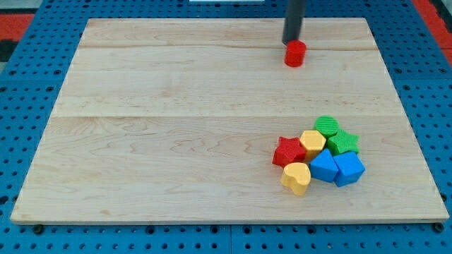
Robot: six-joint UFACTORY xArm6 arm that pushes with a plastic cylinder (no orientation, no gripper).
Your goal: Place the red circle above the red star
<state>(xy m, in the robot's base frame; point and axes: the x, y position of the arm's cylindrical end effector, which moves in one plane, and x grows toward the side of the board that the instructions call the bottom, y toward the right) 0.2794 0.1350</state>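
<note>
My tip (292, 41) sits just at the top edge of the red circle (295, 53), a short glossy cylinder near the wooden board's (176, 141) top (the rod has no fingers to part or close). The red star (288, 152) lies well below, touching the yellow hexagon (312, 143) and yellow heart (296, 178).

rod (294, 17): upper part cut off at the view's top edge | green circle (326, 125): almost wholly in view, the green star (343, 142) adjoining it at its 5 o'clock | blue blocks (337, 168): exact shapes unclear
</note>
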